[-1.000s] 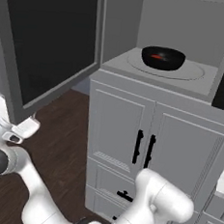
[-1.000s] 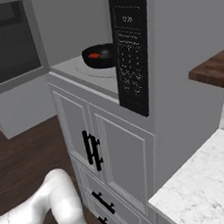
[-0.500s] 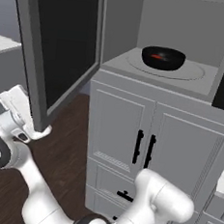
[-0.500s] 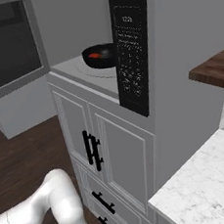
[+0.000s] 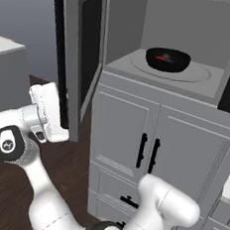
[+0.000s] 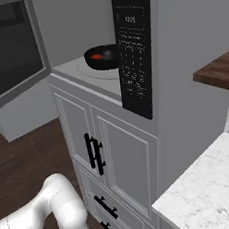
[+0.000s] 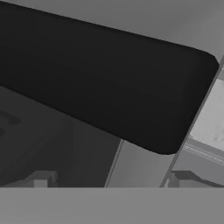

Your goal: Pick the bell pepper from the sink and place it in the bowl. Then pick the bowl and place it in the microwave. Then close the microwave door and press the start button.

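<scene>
Red against glossy black, the bell pepper [image 5: 164, 57] lies inside the bowl [image 5: 167, 59], a small bright spot in the shallow round dish. The bowl sits on the pale round turntable [image 5: 200, 73] in the grey cavity of the microwave [image 5: 195, 25], at the upper right of the left base view and upper centre of the right base view. At the cavity's right stands the black control panel [image 6: 134, 44]. The microwave door [image 5: 81, 59] stands part-way open at the upper left, nearly edge-on, its black bar handle [image 5: 58, 42] on the outer side. The gripper [image 5: 61, 127] sits low against the door's outer face, jaws wide apart, holding nothing; in the hand view the dark handle crosses close ahead. Below are grey cabinet doors [image 5: 154, 145] with black pulls.
</scene>
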### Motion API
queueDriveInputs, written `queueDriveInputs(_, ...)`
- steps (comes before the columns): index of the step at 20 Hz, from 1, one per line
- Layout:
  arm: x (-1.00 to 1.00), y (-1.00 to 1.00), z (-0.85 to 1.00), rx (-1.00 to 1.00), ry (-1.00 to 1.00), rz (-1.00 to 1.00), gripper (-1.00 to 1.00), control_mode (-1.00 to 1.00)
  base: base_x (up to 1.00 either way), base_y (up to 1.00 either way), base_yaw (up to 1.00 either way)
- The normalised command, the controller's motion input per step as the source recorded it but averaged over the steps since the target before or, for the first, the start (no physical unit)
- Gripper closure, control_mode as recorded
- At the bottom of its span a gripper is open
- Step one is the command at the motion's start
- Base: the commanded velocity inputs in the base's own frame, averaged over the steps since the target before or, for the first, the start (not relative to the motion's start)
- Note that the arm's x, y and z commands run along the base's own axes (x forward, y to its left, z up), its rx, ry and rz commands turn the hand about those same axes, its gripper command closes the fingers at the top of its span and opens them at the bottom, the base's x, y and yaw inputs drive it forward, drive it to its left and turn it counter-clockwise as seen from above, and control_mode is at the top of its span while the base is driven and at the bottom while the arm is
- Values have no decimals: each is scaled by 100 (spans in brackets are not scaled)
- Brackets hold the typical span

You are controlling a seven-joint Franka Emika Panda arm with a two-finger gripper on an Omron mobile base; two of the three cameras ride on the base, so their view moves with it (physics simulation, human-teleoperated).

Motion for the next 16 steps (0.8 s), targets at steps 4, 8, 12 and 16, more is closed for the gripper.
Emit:
queueDriveInputs(4,0,-97,18,15,0,3,-100,-100,0,0,0)
queueDriveInputs(8,0,-100,15,15,0,5,-100,-100,0,0,0)
queueDriveInputs(12,0,-100,14,15,0,6,-100,-100,0,0,0)
queueDriveInputs(16,0,-95,11,14,0,5,-100,-100,0,0,0)
